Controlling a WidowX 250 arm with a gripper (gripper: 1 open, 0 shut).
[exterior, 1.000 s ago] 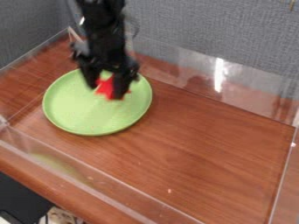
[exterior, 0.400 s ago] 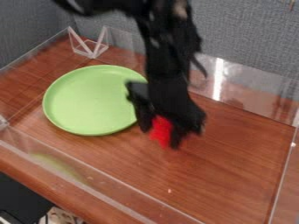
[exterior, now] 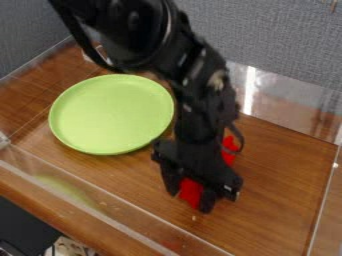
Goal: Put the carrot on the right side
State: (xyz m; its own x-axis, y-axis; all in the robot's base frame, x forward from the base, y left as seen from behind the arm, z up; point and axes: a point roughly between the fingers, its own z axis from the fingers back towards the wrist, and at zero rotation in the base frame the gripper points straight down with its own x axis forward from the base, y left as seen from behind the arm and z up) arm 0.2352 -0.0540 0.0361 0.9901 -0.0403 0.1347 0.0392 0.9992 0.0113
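The carrot (exterior: 199,192) is a bright red blocky stick, held low over the wooden table to the right of the plate. Its far end (exterior: 231,147) shows red behind the black gripper body. My gripper (exterior: 201,201) points down and is shut on the carrot, with a dark finger on each side of it. I cannot tell whether the carrot's lower end touches the wood. The round lime-green plate (exterior: 110,113) lies at the left with nothing on it.
A clear plastic wall (exterior: 274,92) rings the wooden table (exterior: 274,205), with a low front rim (exterior: 80,200) near me. A small clear stand (exterior: 91,57) sits at the back left behind the arm. The black arm reaches in from the upper left.
The gripper has carried the carrot from above the plate rightward and toward the front, and now holds it lower over the wood right of the plate.
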